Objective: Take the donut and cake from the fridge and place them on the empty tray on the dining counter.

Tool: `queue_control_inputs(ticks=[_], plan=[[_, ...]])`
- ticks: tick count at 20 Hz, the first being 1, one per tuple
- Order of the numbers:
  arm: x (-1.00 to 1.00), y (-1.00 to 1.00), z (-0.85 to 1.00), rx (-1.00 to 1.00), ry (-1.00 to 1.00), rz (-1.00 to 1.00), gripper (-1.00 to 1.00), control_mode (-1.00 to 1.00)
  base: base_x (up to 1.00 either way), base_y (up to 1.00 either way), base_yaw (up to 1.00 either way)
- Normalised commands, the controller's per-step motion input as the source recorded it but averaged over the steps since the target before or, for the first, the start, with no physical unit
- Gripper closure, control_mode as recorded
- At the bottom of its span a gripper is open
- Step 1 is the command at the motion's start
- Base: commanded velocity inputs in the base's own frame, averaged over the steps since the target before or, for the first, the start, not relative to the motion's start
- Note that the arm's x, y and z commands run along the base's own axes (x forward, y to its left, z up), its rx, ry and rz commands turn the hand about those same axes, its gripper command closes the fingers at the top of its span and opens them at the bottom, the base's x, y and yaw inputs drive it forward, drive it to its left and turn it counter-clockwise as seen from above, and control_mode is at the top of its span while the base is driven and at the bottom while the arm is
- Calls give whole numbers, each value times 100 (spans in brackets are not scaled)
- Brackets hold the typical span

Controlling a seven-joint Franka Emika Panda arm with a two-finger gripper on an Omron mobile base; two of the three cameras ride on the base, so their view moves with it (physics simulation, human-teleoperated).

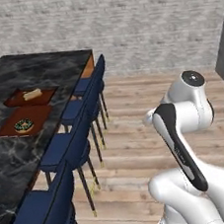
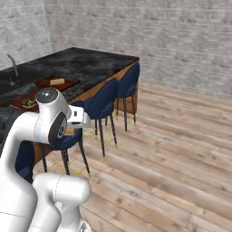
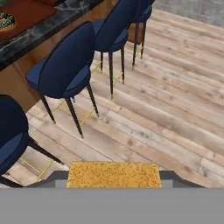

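claw: gripper (image 3: 113, 175) is closed on the cake (image 3: 113, 174), a yellow-orange speckled block spanning the gap between the two dark tips in the hand view
cake axis: its long side runs across the jaws, tip to tip
tray: reddish-brown tray (image 1: 24, 120) lies on the dining counter (image 1: 39, 73), ahead of the claw and off to its left, beyond the row of blue stools (image 3: 65, 70)
donut: donut (image 1: 23, 126) already sits on that tray, toward its near end
free spot: the bare wood beyond the donut looks like the place for the cake
coming move: carry the cake forward-left over the stools and counter edge, well apart from here
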Motion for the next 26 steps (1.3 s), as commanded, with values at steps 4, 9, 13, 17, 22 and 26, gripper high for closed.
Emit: queue_control_inputs(ticks=[4,9,13,17,22,26], plan=[[0,0,0,0,0,0,100,100,83,-47,55],[0,0,0,0,0,0,100,100,78,-47,55],[0,0,0,0,0,0,100,100,63,-45,55],[0,0,0,0,0,0,100,100,62,-41,56],[0,0,0,0,0,0,100,100,54,-48,56],[0,0,0,0,0,0,100,100,56,-45,54]])
